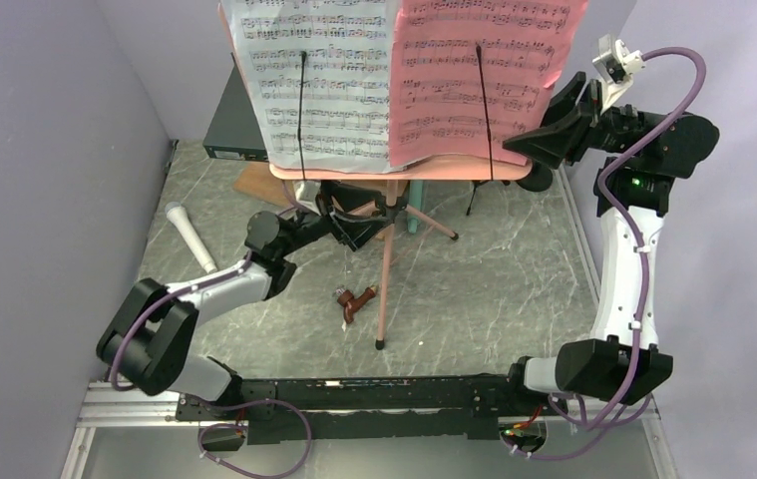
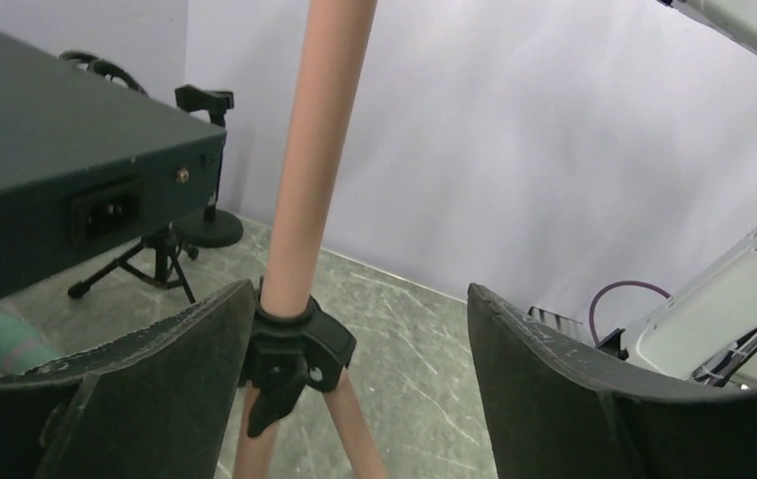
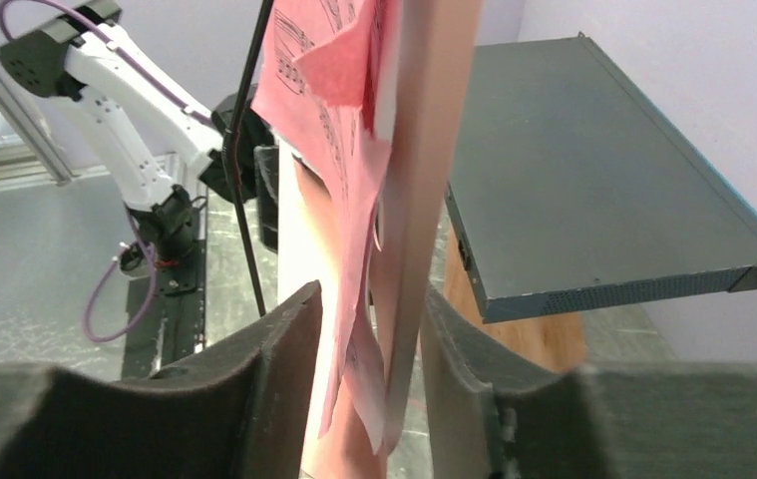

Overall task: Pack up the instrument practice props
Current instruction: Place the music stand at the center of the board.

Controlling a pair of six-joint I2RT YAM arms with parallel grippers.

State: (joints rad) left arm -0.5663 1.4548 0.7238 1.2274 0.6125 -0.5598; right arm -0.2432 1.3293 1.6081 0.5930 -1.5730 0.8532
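The pink music desk (image 1: 404, 172) stands on its pink tripod pole (image 1: 386, 279), with white pages (image 1: 319, 75) on its left half and red pages (image 1: 489, 70) on its right. My left gripper (image 1: 354, 228) is open wide around the pole (image 2: 309, 180), whose black collar (image 2: 289, 344) sits against the left finger. My right gripper (image 1: 554, 135) is open, its jaws loosely astride the desk's right edge (image 3: 424, 200) and a red page (image 3: 324, 120). A white microphone (image 1: 191, 238) lies at the left. A mint microphone (image 2: 0, 339) and a black mic mount (image 2: 160, 254) sit behind the stand.
A big dark grey metal box (image 1: 234, 125) sits at the back left, resting on a wooden block (image 3: 524, 339). A small brown wooden piece (image 1: 356, 299) lies by the tripod's front leg. Walls close in on both sides.
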